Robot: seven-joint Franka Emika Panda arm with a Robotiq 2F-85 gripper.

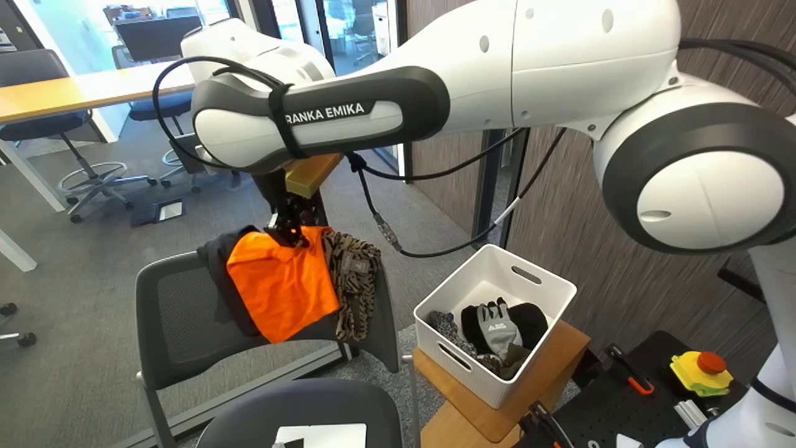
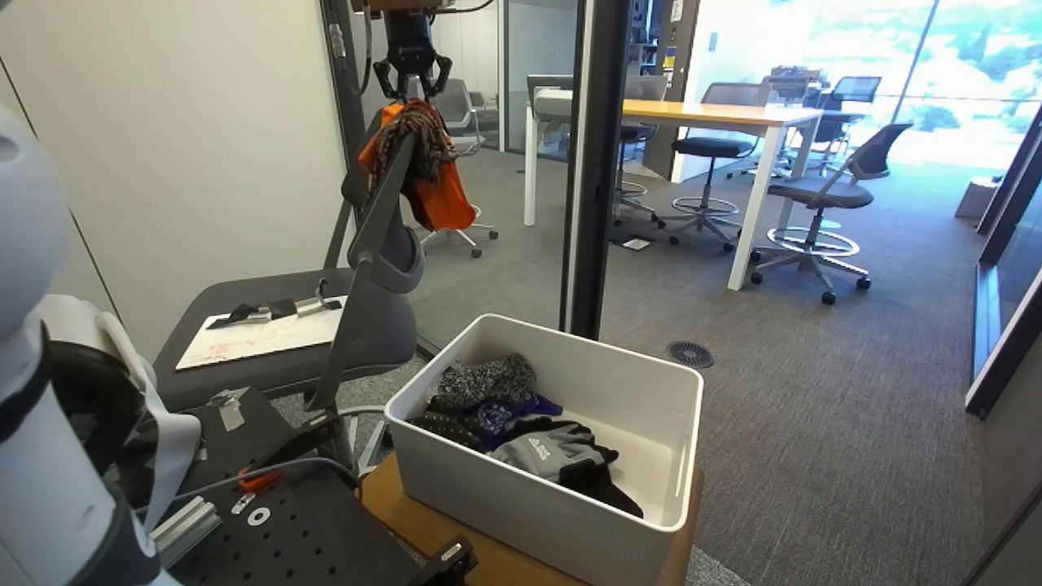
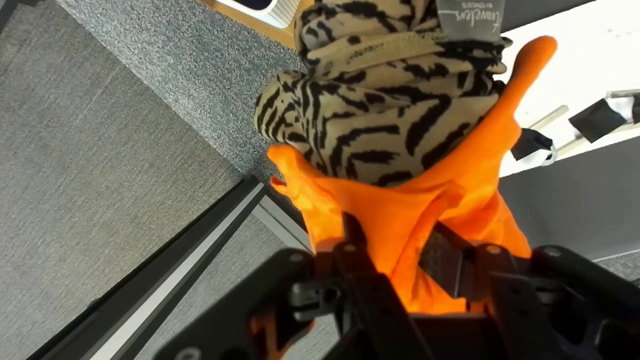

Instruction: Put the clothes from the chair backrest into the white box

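The orange garment hangs over the chair backrest, beside the patterned garment. A dark cloth hangs on the orange one's other side. Both garments also show in an exterior view, orange and patterned. My gripper is at the top of the backrest, pointing down. In the wrist view its fingers stand apart with a fold of the orange garment between them. The patterned garment lies beyond. The white box holds gloves and dark cloths.
The box stands on a wooden stand beside the chair. A white plate with metal parts lies on the chair seat. A black board with tools is near the robot base. A dark post rises behind the box.
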